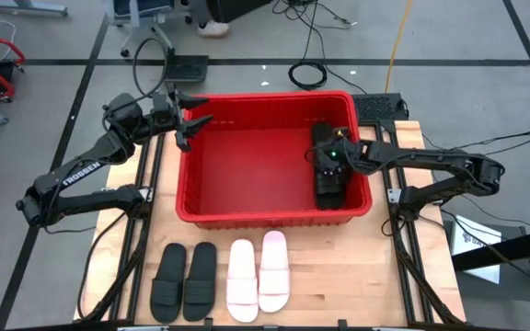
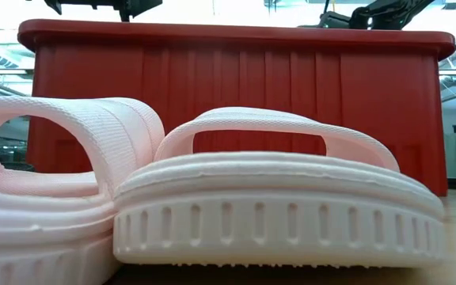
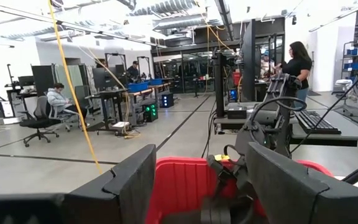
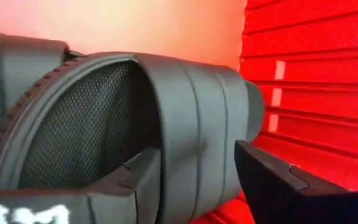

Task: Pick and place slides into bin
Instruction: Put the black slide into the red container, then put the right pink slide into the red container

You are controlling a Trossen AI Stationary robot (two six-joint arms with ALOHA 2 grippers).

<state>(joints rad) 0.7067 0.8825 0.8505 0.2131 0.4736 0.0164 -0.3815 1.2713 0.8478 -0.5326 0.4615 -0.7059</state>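
The red bin (image 1: pixel 270 216) stands mid-table; its front wall shows in the low view (image 2: pixel 236 87). My right gripper (image 1: pixel 325 165) is inside the bin at its right side, letting go of a black slide (image 1: pixel 331 188), which also shows in the right wrist view (image 4: pixel 191 124). A second black slide (image 1: pixel 323 136) lies just beyond it in the bin. My left gripper (image 1: pixel 191 124) is open and empty above the bin's far left corner; it also shows in the left wrist view (image 3: pixel 197 186). Two black slides (image 1: pixel 184 280) and two pale pink slides (image 1: pixel 259 276) lie soles down on the table in front of the bin. My right gripper is letting go of the black slide's wide strap (image 4: pixel 197 155) between its two fingers. One finger (image 4: pixel 138 180) is in the foot opening under the strap and the other (image 4: pixel 272 180) is outside it. Whether the slide rests on the bin floor, I cannot tell.
The pale pink slides fill the low view (image 2: pixel 275 206), close to the table's near edge. Bare wood lies right of the slides (image 1: pixel 357 276). In the room beyond, people sit and stand at desks (image 3: pixel 55 102), and cables lie on the floor (image 1: pixel 311 69).
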